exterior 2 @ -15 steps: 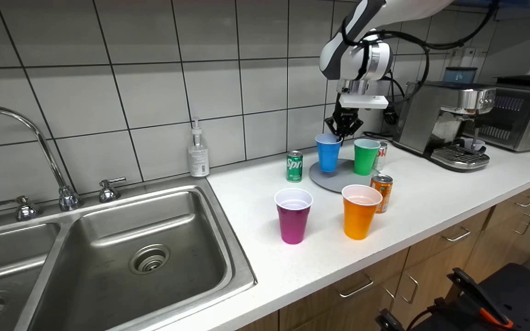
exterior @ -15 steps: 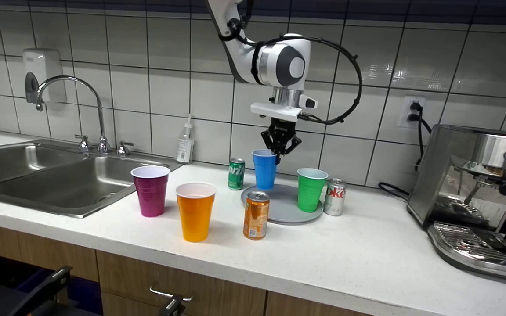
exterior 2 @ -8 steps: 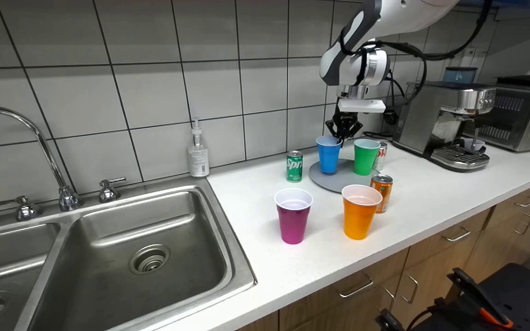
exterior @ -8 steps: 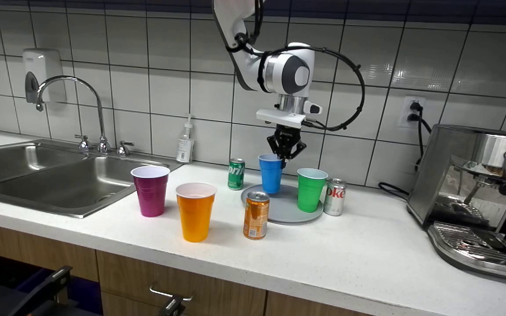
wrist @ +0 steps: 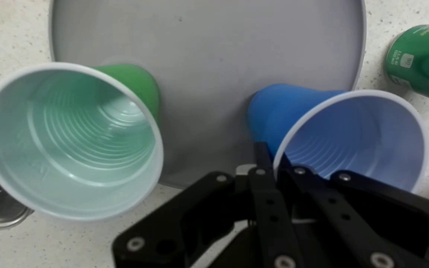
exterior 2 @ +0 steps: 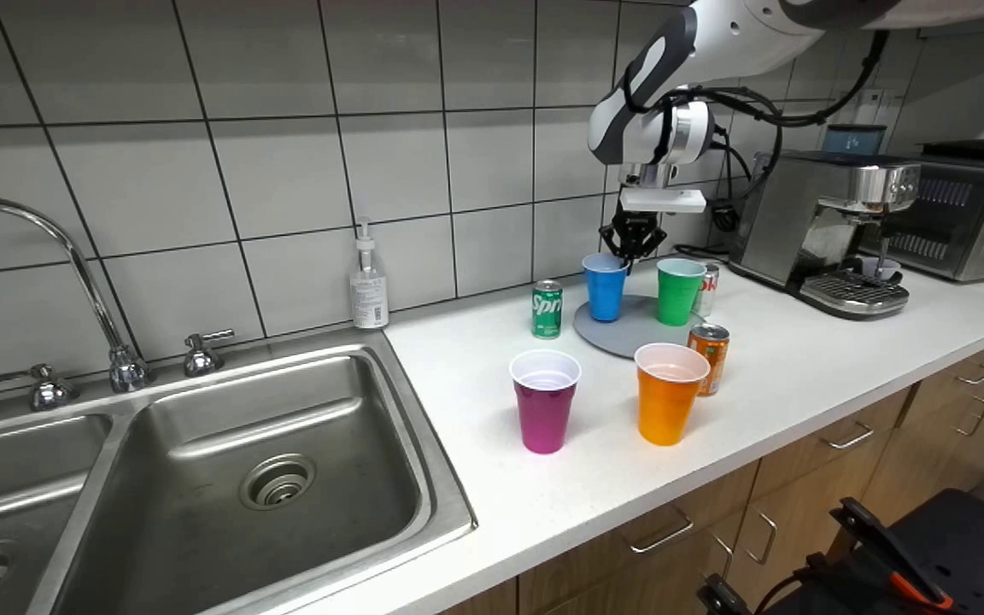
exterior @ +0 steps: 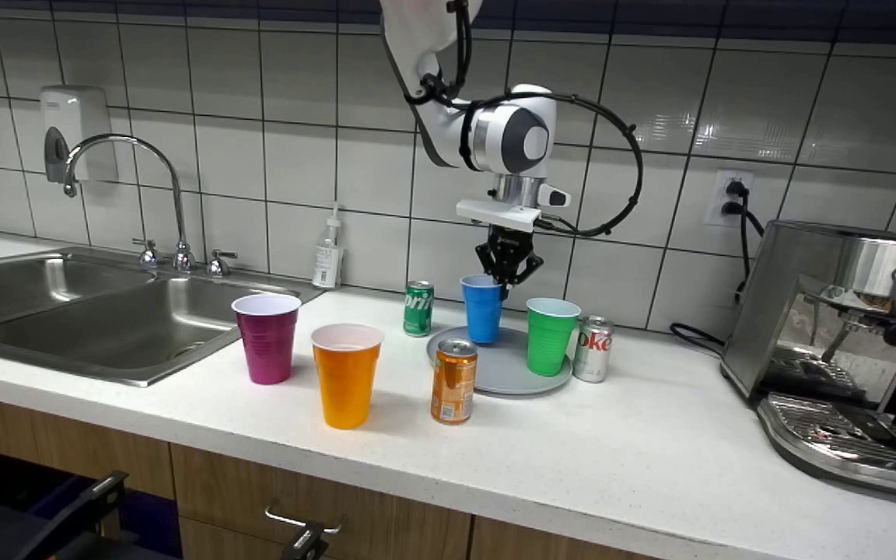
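My gripper (wrist: 273, 158) is shut on the rim of a blue cup (wrist: 352, 130), one finger inside and one outside. The cup is about upright, at the back of a round grey plate (wrist: 207, 44); whether its base bears on the plate I cannot tell. In both exterior views the gripper (exterior: 503, 285) (exterior 2: 629, 263) points down at the rim of the blue cup (exterior: 482, 311) (exterior 2: 604, 290). A green cup (exterior: 547, 342) stands on the same plate, beside the blue one; in the wrist view this green cup (wrist: 69, 149) is at left.
A green Sprite can (exterior: 418, 309) and a Diet Coke can (exterior: 593, 350) flank the plate. An orange can (exterior: 454, 381), an orange cup (exterior: 347, 381) and a purple cup (exterior: 267, 342) stand nearer the counter's front. The sink (exterior 2: 278, 410), a soap bottle (exterior 2: 369, 286) and an espresso machine (exterior: 845, 327) stand farther off.
The gripper with the blue cup has moved down and a little sideways, toward the green cup. The cup stays pinched at its rim. The other cups and cans have not moved.
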`<state>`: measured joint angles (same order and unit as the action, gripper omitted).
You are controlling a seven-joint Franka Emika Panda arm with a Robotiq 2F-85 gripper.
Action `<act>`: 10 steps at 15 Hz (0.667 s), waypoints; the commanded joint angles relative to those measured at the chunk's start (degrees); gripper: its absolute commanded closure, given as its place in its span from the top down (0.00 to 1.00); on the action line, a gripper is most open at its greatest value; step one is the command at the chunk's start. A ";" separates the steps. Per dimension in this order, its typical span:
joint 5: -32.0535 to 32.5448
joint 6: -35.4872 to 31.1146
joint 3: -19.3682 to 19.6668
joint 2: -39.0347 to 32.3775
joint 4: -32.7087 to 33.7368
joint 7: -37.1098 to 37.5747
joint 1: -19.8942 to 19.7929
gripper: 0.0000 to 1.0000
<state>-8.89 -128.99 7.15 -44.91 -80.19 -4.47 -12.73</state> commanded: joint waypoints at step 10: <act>3.45 9.06 -0.90 -5.21 10.55 -0.95 -1.18 0.01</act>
<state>-6.90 -123.03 7.15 -48.48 -73.91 -4.66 -12.76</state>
